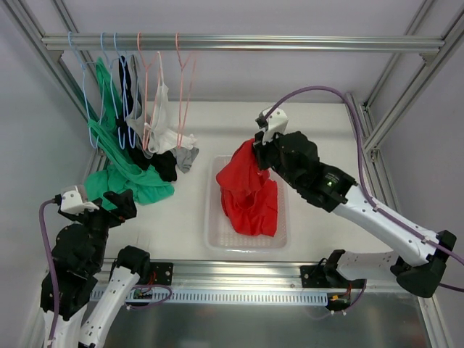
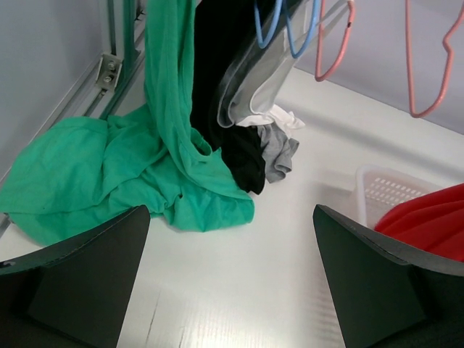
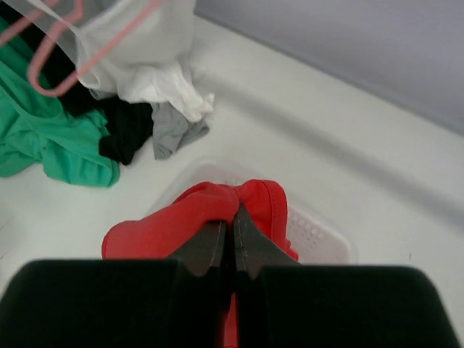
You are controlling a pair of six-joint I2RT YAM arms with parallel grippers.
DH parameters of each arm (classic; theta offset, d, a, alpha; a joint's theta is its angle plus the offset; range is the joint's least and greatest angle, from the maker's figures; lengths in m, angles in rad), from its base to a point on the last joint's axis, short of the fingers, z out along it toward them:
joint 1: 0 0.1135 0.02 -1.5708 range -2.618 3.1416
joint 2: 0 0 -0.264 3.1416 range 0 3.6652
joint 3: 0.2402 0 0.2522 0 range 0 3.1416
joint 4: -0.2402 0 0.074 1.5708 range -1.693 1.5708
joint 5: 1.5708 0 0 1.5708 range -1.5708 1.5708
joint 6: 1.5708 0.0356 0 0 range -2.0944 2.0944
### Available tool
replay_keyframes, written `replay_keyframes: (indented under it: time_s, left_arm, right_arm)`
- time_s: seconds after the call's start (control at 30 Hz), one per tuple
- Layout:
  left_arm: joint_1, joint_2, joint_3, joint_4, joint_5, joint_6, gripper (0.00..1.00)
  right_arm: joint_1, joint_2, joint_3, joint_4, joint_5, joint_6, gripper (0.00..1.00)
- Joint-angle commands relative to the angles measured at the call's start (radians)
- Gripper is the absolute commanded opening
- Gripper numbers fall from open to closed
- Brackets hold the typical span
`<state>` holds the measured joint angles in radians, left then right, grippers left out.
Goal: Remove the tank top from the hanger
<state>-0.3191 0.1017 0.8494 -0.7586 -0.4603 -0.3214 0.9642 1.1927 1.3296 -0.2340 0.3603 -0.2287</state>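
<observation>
Tank top: a red tank top (image 1: pixel 249 196), off any hanger, bunched and draped. Its upper end is raised and its lower folds lie inside the basket.
Hold on tank top: the right gripper (image 3: pixel 232 217) has its two fingers pressed together on a raised fold of the red fabric, seen in the right wrist view. The cloth hangs down from that pinch.
Basket: a pale, perforated plastic basket (image 1: pixel 212 239) at the middle of the table, directly under the red cloth. Its near rim and left wall are uncovered.
Right arm: reaches in from the right, over the basket's far right corner, wrist angled toward the rail.
Left gripper: the left gripper (image 2: pixel 230 214) has its fingers set wide apart, nothing between them. It hangs above the white table near the left edge and faces the heap of clothes.
Green garment: a green garment (image 1: pixel 123 174) hanging from the rail, its lower part piled on the table just beyond the left gripper.
Other garments: a black garment (image 1: pixel 163 165), a white garment (image 1: pixel 163 116) and a grey garment (image 1: pixel 187 156), hanging in a cluster with their ends touching the table, left of the basket.
Hangers: blue hangers (image 1: pixel 87 94) and pink hangers (image 1: pixel 148 80) hooked on the metal rail (image 1: pixel 246 42) across the far side. The rightmost pink one is bare.
Table: white table (image 1: pixel 319 130) inside an aluminium frame.
</observation>
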Motion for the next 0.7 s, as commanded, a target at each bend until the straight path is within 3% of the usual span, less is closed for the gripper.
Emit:
replay_keyframes:
  time_s: [0.0, 0.17, 0.2, 0.23, 0.27, 0.33, 0.37, 0.43, 0.57, 0.67]
  left_arm:
    - [0.006, 0.108, 0.100, 0.036, 0.095, 0.018, 0.99]
    - [0.006, 0.323, 0.298, -0.008, 0.219, 0.015, 0.99]
    - [0.006, 0.393, 0.372, -0.011, 0.244, 0.028, 0.99]
    - [0.006, 0.430, 0.413, -0.016, 0.253, 0.034, 0.99]
    - [0.006, 0.464, 0.451, -0.024, 0.256, 0.041, 0.99]
    - [0.006, 0.570, 0.575, -0.034, 0.275, 0.064, 0.99]
    - [0.006, 0.604, 0.615, -0.042, 0.275, 0.068, 0.99]
    - [0.006, 0.709, 0.735, -0.067, 0.269, 0.081, 0.99]
    - [0.006, 0.893, 0.904, -0.085, 0.250, 0.120, 0.99]
    - [0.008, 1.010, 0.986, -0.091, 0.227, 0.166, 0.99]
  right_arm:
    - [-0.054, -0.071, -0.136, 0.091, 0.020, 0.176, 0.00]
    - [-0.074, -0.024, -0.351, 0.136, -0.058, 0.282, 0.01]
    - [-0.073, -0.001, -0.369, 0.146, -0.072, 0.290, 0.07]
    - [-0.074, 0.010, -0.398, 0.154, -0.083, 0.298, 0.19]
    - [-0.073, 0.021, -0.405, 0.156, -0.080, 0.310, 0.39]
    - [-0.073, 0.041, -0.406, 0.151, -0.083, 0.315, 0.53]
    - [-0.073, 0.036, -0.391, 0.125, -0.080, 0.315, 0.81]
    - [-0.073, -0.007, -0.357, 0.084, -0.045, 0.286, 0.99]
    - [-0.074, -0.134, -0.218, -0.094, 0.041, 0.230, 0.99]
    - [-0.076, -0.261, -0.198, -0.139, 0.019, 0.195, 1.00]
